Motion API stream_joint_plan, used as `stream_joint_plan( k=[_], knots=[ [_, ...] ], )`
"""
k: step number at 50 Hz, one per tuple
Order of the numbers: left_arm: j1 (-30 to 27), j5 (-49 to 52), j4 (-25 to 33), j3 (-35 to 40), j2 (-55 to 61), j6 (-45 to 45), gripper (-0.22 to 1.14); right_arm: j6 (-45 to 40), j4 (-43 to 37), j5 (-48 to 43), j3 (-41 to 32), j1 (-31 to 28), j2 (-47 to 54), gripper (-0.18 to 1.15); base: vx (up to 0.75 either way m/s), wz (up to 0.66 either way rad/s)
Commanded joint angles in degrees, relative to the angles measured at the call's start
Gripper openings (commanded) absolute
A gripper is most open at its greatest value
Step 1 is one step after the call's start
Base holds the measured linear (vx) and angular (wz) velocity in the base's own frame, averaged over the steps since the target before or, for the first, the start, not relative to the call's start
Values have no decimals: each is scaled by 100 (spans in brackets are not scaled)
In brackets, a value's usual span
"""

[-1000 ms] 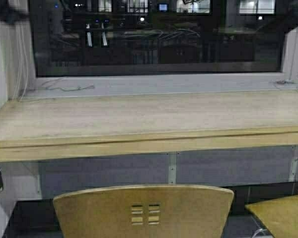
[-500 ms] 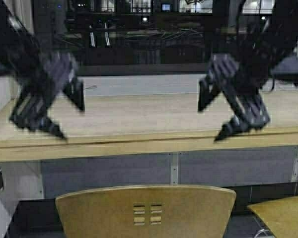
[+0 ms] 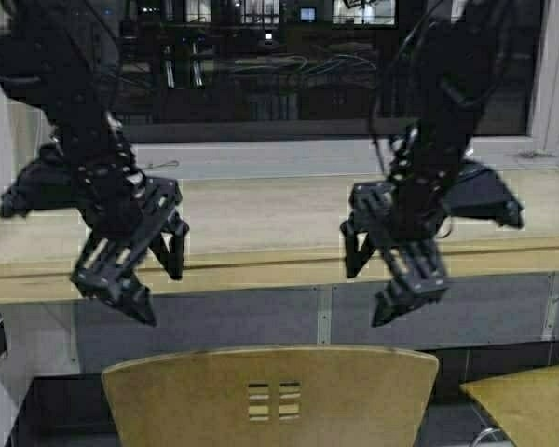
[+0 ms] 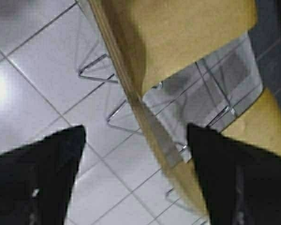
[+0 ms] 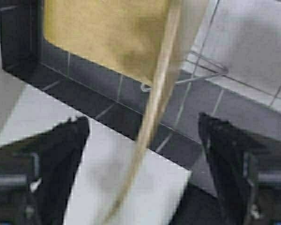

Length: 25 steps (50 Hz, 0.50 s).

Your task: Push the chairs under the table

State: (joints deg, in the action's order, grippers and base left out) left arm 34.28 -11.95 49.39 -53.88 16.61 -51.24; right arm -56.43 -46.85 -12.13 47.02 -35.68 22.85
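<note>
A dark window [image 3: 289, 65] fills the top of the high view, with a pale sill below it and the long beige wood-look surface [image 3: 261, 223] running the full width across the middle of the frame. Change noted: one second ago neither arm was over the surface; half a second ago both had swung in at surface height; now both have dropped lower, toward the centre chair. The left claw [image 3: 140, 275], left of centre, and the right claw [image 3: 387, 279], right of centre, both hang spread wide and holding nothing, above the top rail of the tan plywood chair [image 3: 270, 396] at bottom centre. That chair stands in front of the surface's front edge, backrest not yet under it. The wrist views confirm each claw straddles the backrest edge [image 4: 145, 117] without evident contact. A second chair's seat [image 3: 531, 400] shows at the lower right corner. Assessment: the approach is nearly complete; the push itself has not begun, and contact with the backrest is the next requirement.
</note>
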Motion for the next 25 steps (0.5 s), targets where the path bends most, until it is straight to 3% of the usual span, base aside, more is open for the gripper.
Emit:
stream_joint_plan(
  k=[1,25],
  knots=[
    [18,0,193,202,202,-123,97,-88,-97,-35,-308,114,220,101,0,0],
    [-9,18,220,835,1213,-352,97,-97,9,123,-844,519,993,101,0,0]
  ],
)
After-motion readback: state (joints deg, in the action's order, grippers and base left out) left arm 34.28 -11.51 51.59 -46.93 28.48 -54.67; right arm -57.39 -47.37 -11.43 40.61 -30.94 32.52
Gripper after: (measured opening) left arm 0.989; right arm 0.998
